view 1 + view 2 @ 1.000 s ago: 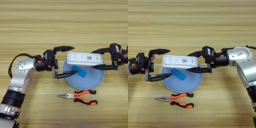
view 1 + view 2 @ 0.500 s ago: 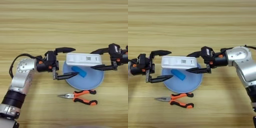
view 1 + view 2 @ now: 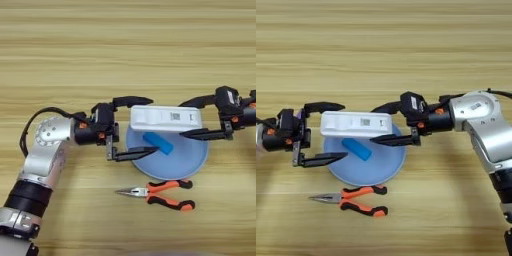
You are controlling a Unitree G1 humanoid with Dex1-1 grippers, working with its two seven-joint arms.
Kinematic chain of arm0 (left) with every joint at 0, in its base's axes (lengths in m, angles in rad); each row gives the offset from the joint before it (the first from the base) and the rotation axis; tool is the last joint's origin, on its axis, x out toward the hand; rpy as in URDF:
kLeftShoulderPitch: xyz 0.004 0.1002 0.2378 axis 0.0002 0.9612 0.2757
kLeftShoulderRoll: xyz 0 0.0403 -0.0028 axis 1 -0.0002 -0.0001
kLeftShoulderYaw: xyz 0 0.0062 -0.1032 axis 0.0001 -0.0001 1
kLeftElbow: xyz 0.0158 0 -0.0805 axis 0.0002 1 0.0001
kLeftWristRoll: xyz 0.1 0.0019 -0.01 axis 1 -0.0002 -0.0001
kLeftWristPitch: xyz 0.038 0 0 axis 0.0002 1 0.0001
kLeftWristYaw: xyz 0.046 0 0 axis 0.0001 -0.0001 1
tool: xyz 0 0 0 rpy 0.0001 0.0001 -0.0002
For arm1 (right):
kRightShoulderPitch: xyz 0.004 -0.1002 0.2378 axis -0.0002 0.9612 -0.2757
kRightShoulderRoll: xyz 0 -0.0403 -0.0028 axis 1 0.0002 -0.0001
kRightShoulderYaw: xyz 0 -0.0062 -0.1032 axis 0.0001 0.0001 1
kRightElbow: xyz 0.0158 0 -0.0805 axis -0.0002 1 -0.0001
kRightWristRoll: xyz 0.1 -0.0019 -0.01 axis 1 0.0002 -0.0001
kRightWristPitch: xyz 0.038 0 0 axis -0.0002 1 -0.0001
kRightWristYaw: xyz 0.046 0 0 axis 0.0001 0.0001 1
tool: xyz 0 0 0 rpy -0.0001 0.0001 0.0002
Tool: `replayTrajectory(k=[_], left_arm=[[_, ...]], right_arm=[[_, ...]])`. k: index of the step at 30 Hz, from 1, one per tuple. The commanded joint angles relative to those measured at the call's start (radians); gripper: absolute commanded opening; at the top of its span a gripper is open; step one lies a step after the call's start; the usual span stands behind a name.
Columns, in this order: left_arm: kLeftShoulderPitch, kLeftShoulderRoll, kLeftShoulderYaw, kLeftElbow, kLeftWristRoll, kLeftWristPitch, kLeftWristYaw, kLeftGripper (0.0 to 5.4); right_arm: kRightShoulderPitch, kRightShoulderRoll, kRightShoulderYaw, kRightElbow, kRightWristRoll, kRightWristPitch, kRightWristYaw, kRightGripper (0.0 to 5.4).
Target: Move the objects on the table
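I see the right (image 3: 199, 118) gripper holding the white device (image 3: 166, 118) over the plate (image 3: 195, 162), and the left gripper spread at its left end.

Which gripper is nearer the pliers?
Left. The left gripper sits just up-left of the pliers, its lower finger close above them; the right gripper is farther, up-right across the plate.

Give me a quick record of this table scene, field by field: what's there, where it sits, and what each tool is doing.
surface: wooden table
plate: light blue, centre
blue block: on plate
white device: held up above plate's far rim
pliers: orange and black, on the table in front of plate
left tool: open, at device's left end
right tool: closed on device's right end, holding it
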Motion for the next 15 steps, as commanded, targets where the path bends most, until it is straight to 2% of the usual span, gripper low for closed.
replayTrajectory(k=[1, 15], left_arm=[[-0.018, 0.017, -0.007, -0.001, 0.02, 0.009, -0.011, 5.01], [-0.022, 0.02, -0.016, 0.003, 0.021, 0.006, -0.012, 3.76]], right_arm=[[-0.029, 0.003, -0.003, -0.003, 0.004, 0.0, -0.006, 2.92], [-0.036, 0.005, -0.009, 0.007, 0.0, -0.005, -0.007, 2.92]])
